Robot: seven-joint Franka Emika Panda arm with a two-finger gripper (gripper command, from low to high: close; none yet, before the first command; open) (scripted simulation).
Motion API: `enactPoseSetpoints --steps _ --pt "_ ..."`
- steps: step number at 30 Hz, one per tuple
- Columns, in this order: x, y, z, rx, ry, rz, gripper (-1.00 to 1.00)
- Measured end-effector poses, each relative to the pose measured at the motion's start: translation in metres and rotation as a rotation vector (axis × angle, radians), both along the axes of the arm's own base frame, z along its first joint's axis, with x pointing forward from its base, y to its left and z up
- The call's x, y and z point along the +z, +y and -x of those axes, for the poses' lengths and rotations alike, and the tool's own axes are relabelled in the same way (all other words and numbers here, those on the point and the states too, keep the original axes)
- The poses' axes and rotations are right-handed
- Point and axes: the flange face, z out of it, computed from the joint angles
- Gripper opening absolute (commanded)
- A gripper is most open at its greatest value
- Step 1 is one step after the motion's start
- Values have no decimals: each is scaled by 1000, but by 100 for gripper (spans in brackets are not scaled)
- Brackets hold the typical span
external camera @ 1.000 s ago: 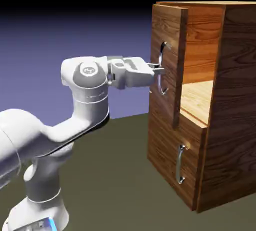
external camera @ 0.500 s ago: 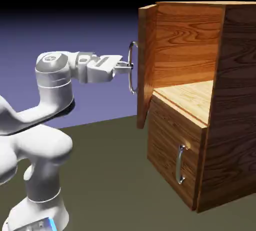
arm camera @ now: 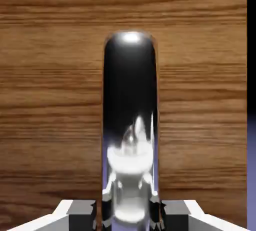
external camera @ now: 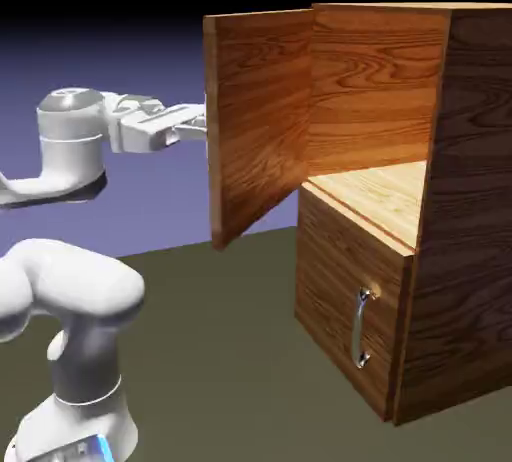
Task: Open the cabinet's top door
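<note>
Top door point(external camera: 258, 120) swung well out from the cabinet point(external camera: 440, 200), inside shelf exposed. Tool point(arm camera: 129, 210) clenched on the door's handle point(arm camera: 130, 105) — bar fills the hand view. Risk: as the arc widens, the smooth bar may slip from the fingers.

We see the cabinet point(external camera: 470, 200) in brown wood grain, darker and redder on its side wall, paler and more golden on the shelf inside, and the top door point(external camera: 255, 120) carries the same warm reddish-brown grain with curving streaks. The lower panel's handle point(external camera: 362, 328) is shiny silver, while in the hand view the door's handle point(arm camera: 130, 125) shows as polished metal, mostly black with white highlights. The arm point(external camera: 70, 280) is white with grey joints, against a blue-violet backdrop point(external camera: 120, 60) fading to black above, and the table point(external camera: 230, 360) is dull olive-brown.
</note>
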Motion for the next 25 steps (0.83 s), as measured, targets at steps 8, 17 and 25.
enactPoseSetpoints --steps 8,17,25 --pt "0 78 8 -230 0 0 -100" --pt "0 155 -1 -459 0 0 -100" --pt "0 200 -15 -595 0 0 -100"
